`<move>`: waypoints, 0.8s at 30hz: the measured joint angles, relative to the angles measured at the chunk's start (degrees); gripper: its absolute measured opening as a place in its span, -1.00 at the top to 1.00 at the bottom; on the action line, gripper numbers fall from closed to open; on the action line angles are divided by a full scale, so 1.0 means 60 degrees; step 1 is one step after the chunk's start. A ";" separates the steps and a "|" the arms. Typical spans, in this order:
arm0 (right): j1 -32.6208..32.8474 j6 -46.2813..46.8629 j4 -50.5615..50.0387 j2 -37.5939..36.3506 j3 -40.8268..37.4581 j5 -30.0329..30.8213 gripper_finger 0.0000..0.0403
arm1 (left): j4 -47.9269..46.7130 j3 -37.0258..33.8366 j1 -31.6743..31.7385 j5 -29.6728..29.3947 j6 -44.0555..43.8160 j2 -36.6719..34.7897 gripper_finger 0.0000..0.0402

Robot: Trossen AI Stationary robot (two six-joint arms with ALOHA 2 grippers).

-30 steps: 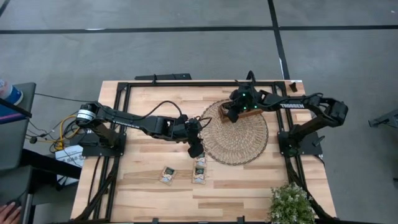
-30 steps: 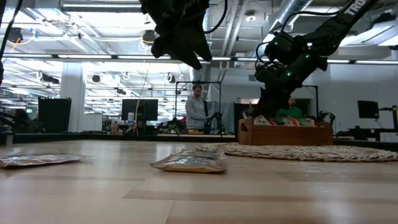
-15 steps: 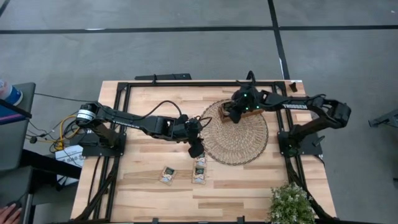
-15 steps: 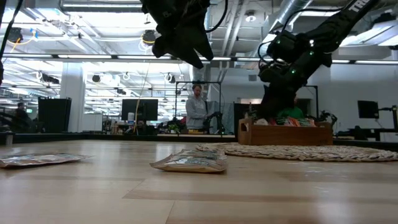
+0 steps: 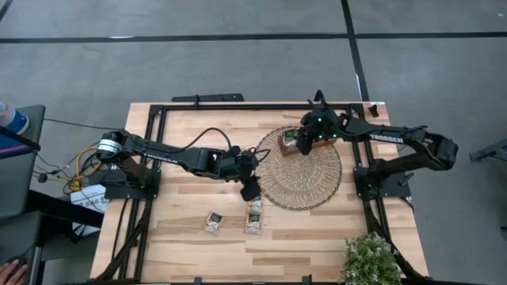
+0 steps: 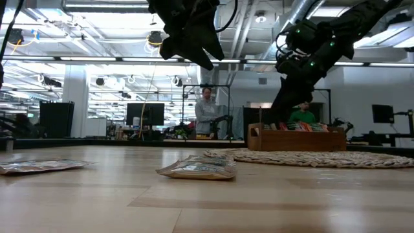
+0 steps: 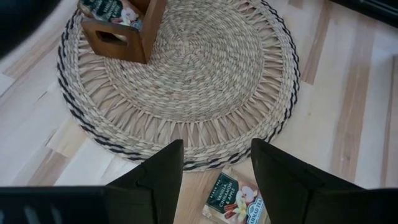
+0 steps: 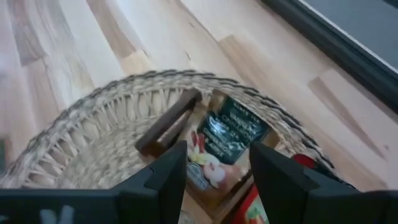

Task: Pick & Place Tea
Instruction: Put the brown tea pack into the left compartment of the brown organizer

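A large open workspace with ceiling lights and desks lies behind the wooden table [image 5: 190, 237], and a person [image 6: 206, 113] stands far back in it. A dark frame runs round the table's edge. The round wicker mat [image 5: 309, 178] lies right of the table's middle, and a potted plant [image 5: 371, 260] stands at the near right corner. The wooden tray [image 5: 305, 142] sits on the far edge of the mat, with tea sachets [image 8: 227, 134] standing in its compartments, one dark green sachet showing plainly.

The left arm reaches across from the left, its left gripper [image 7: 214, 171] hanging above the table just off the mat's near-left rim; the fingers stand apart with nothing between them. The right arm comes in from the right, and the right gripper [image 8: 217, 165] hovers over the tray, fingers parted and holding nothing.

Three more tea sachets lie flat on the bare table near the front: two sachets [image 5: 254, 219] just below the left gripper, beside the mat's rim, another sachet [image 5: 212, 222] a little to their left
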 joint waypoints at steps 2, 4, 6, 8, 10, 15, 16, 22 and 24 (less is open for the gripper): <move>0.0010 0.0259 0.0002 -0.0179 0.0010 -0.0145 0.17 | -0.0001 0.0000 0.0000 0.0019 -0.0001 0.0000 0.10; 0.0127 0.0618 -0.0156 -0.0431 0.0185 -0.0593 0.19 | -0.0001 0.0000 0.0000 0.0015 0.0000 0.0000 0.10; 0.0400 0.0828 -0.0432 -0.0804 0.0377 -0.1422 0.20 | -0.0036 0.0000 0.0000 0.0015 0.0011 0.0000 0.10; 0.0880 0.1021 -0.0809 -0.1289 0.0547 -0.2195 0.22 | -0.0255 0.0003 0.0000 -0.0056 0.0122 0.0000 0.10; 0.1601 0.1504 -0.1069 -0.1793 0.0612 -0.2344 0.24 | -0.0751 0.0004 0.0000 -0.0216 0.0168 -0.0004 0.10; 0.3912 0.3558 -0.1751 -0.2522 0.0612 -0.1976 0.31 | -0.2779 -0.0003 -0.0004 -0.1065 -0.0323 -0.0004 0.10; 0.4441 0.3991 -0.1705 -0.2531 0.0612 -0.1766 0.32 | -0.3040 -0.0077 -0.0004 -0.1283 -0.0512 -0.0011 0.10; 0.7189 0.5674 -0.0749 -0.2064 0.0604 0.0673 0.41 | -0.2856 -0.1408 -0.0142 -0.1165 -0.1653 -0.0244 0.10; 0.7666 0.6039 -0.0271 -0.1817 0.0605 0.1036 0.43 | -0.2797 -0.1911 -0.0331 -0.0866 -0.1994 -0.0383 0.10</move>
